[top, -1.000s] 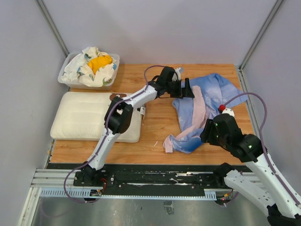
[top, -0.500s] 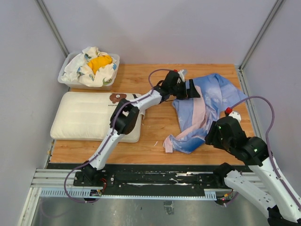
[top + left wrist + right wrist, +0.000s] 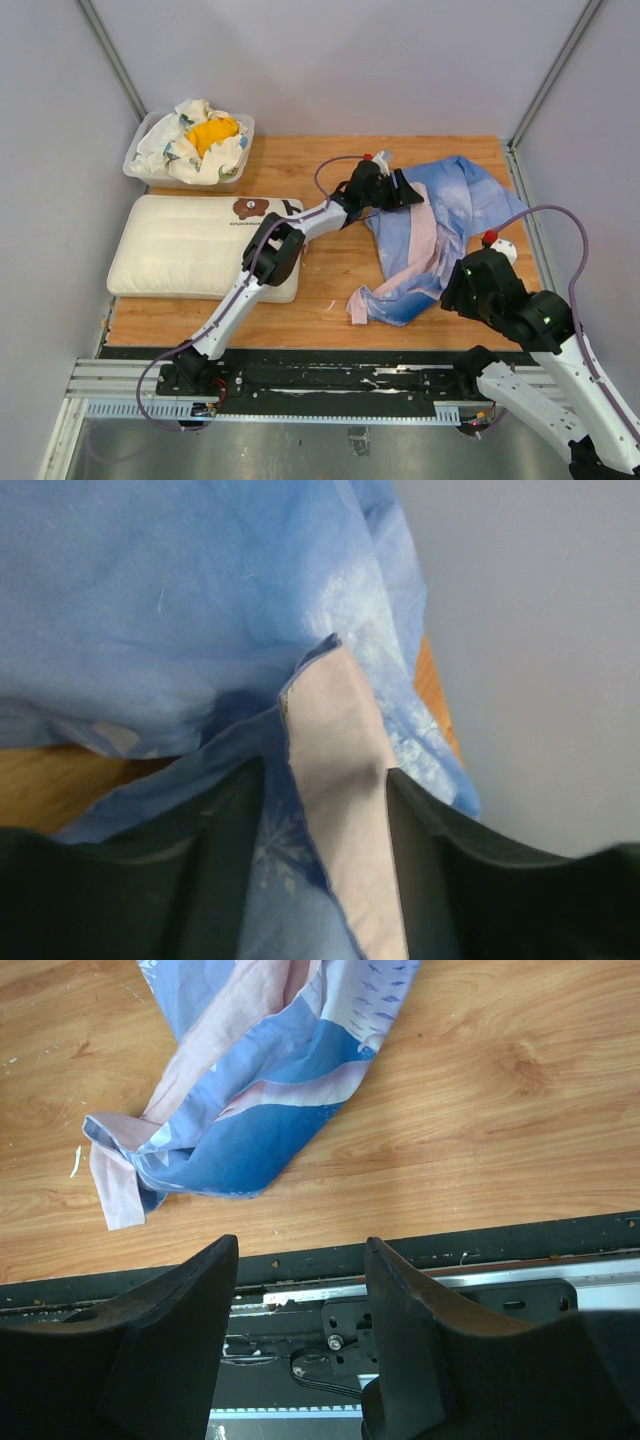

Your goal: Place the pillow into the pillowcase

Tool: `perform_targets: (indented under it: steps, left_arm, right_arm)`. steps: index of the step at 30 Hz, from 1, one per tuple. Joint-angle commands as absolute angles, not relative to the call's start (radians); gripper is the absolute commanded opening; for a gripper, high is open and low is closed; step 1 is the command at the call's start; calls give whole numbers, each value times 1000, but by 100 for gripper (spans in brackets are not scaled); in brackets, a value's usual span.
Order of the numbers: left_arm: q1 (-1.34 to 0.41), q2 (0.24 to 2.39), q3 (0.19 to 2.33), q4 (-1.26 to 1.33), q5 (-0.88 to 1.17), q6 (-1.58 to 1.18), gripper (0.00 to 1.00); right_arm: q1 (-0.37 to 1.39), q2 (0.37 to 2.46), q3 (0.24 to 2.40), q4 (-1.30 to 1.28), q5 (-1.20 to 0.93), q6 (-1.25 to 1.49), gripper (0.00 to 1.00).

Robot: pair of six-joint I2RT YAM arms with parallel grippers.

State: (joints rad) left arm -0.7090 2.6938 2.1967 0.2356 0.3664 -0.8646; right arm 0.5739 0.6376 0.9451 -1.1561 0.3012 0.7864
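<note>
Your L gripper (image 3: 320,780) is out at the far middle of the table, on the left edge of the case (image 3: 440,215). In the wrist view its jaws stand apart w/ a fold of cloth btwn them: a pale pink flap plus blue snowflake print. The fingers (image 3: 225,880) don't pinch that fold yet, only straddle it.

Your R gripper (image 3: 300,1245) is released, nothing btwn the jaws. It hangs over the near edge of the table (image 3: 330,280) on the right side, w/ the case's near tip just beyond it, not touching.

The case lies crumpled on the right half of the table. It's blue side mostly up, w/ a pink strip of the reverse running down its middle and a twisted pink-and-blue tail pointing near-left.

The pillow (image 3: 200,245) lies flat on the left half, well apart from the case and outside it. Its bear face sits at the far right corner. Your L arm's forearm crosses over the pillow's right end.

Far left, beyond the pillow, a clear bin (image 3: 135,160) holds a white and yellow cloth bundle (image 3: 205,135).
</note>
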Motion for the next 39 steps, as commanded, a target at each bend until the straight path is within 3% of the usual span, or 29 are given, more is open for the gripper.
perform_targets:
  steps: [1, 5, 7, 8, 16, 24, 32, 39]
  left_arm:
    - [-713, 2691, 2180, 376, 323, -907, 50]
    - [-713, 2679, 2157, 413, 307, -918, 24]
    - [-713, 2674, 2157, 409, 314, -916, 5]
    - [-712, 2670, 2155, 401, 317, -914, 1]
    - [-670, 2429, 1907, 336, 348, -810, 0]
    - [-551, 2065, 1523, 248, 386, -682, 0]
    - [-492, 1835, 1451, -16, 450, -493, 0]
    - [-483, 1647, 1393, -172, 420, -368, 0]
  right_arm:
    - [563, 622, 968, -1204, 339, 810, 55]
    - [563, 616, 957, -1206, 349, 813, 55]
    - [563, 620, 956, -1200, 354, 809, 55]
    - [563, 624, 958, -1195, 360, 807, 55]
    - [562, 700, 1012, -1093, 469, 756, 54]
    - [488, 982, 1185, -883, 537, 588, 53]
    - [301, 1255, 1328, -689, 368, 485, 55]
    - [279, 1593, 1556, -665, 294, 388, 60]
